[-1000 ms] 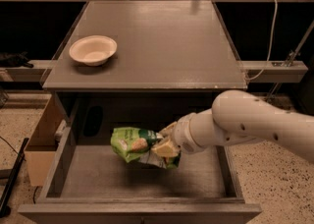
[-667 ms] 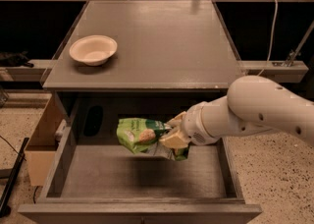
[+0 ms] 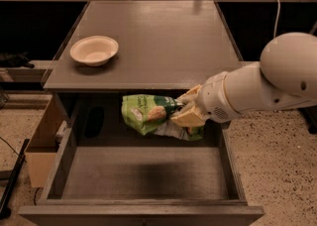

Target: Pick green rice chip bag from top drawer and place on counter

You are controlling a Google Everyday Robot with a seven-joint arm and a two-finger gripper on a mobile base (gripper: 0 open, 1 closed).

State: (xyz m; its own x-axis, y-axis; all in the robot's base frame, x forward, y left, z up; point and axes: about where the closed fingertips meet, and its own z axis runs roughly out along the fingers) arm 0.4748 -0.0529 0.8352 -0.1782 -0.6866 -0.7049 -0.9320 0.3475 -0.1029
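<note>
The green rice chip bag (image 3: pixel 148 113) hangs in the air above the open top drawer (image 3: pixel 143 173), just below the front edge of the counter (image 3: pixel 153 41). My gripper (image 3: pixel 184 108) comes in from the right on a white arm and is shut on the bag's right end, its tan fingers (image 3: pixel 189 117) pinching the crumpled foil. The bag is clear of the drawer's bottom, which shows only its shadow.
A white bowl (image 3: pixel 94 50) sits on the counter's left side. A tan wooden box (image 3: pixel 43 138) stands on the floor left of the drawer. A dark object (image 3: pixel 94 121) lies at the drawer's back left. A cable runs along the floor at far left.
My gripper has lifted the bag up and slightly right, from near the drawer's bottom to just under the counter's edge. The arm has risen with it.
</note>
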